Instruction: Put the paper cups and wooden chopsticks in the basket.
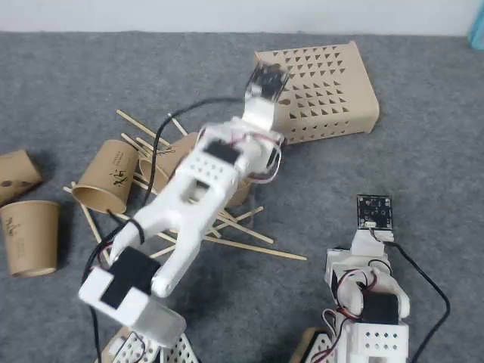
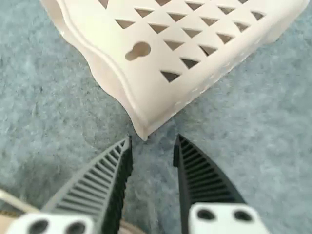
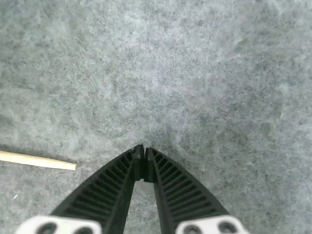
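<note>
The beige basket [image 1: 325,91] with triangular holes lies tipped over at the back of the grey mat. My left gripper [image 2: 153,141] is open and holds nothing, its tips just short of a corner of the basket [image 2: 161,53]. From above, the left gripper [image 1: 266,82] sits over the basket's left corner. Three paper cups [image 1: 110,175] [image 1: 30,234] [image 1: 15,175] lie on the left, and two more cups are partly hidden under the left arm. Wooden chopsticks [image 1: 249,243] are scattered under and around that arm. My right gripper [image 3: 145,148] is shut and empty, low over bare mat, with one chopstick end [image 3: 36,161] nearby.
The right arm [image 1: 367,302] is folded back at the front right. The left arm [image 1: 189,204] stretches diagonally across the chopstick pile. Bare mat lies to the right and in front of the basket.
</note>
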